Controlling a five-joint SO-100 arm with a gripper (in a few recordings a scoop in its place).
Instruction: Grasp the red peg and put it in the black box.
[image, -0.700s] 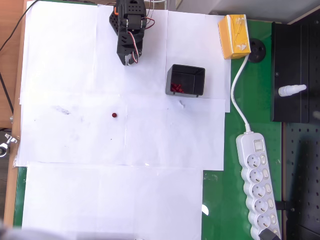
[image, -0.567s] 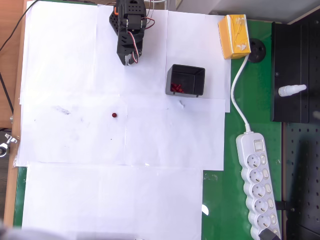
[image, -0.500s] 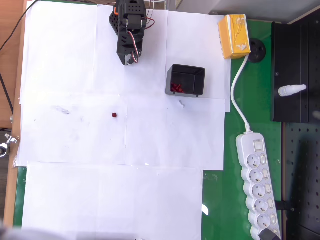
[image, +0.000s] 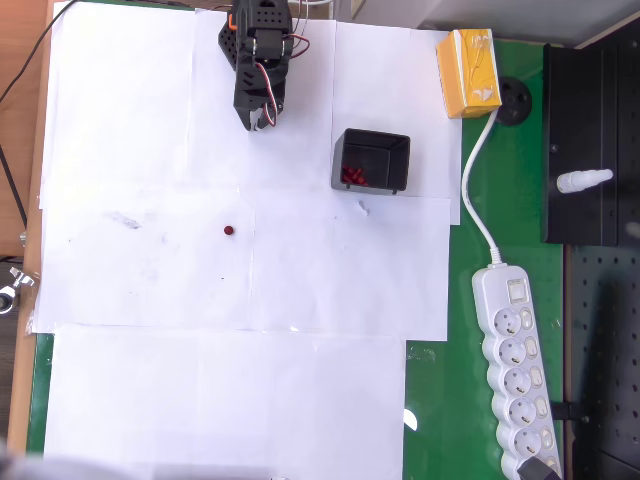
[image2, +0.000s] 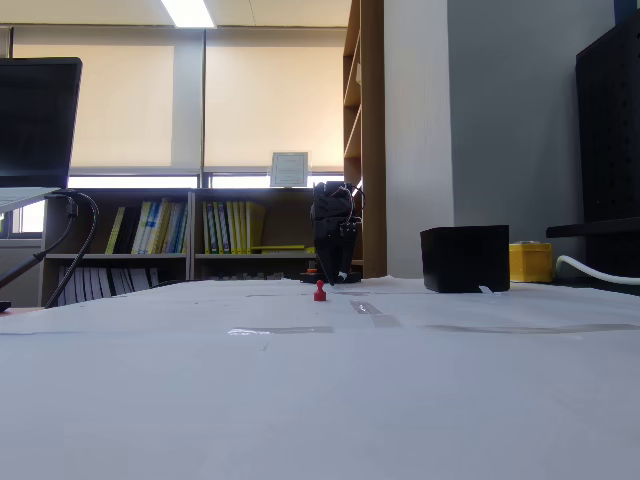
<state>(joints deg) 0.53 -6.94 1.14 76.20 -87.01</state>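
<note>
A tiny dark-red peg (image: 230, 230) lies alone on the white paper left of centre; in the fixed view the red peg (image2: 320, 291) stands upright on the table. The black box (image: 371, 161) sits to its upper right with several red pegs inside, and appears in the fixed view as a dark cube (image2: 465, 258). My gripper (image: 260, 122) hangs folded at the top of the paper, well above the peg and left of the box. Its black fingers point down toward the table and look closed with nothing between them.
A yellow carton (image: 468, 72) stands at the upper right. A white power strip (image: 515, 365) with its cable runs down the green mat on the right. A black panel with a white bottle (image: 583, 180) lies at the far right.
</note>
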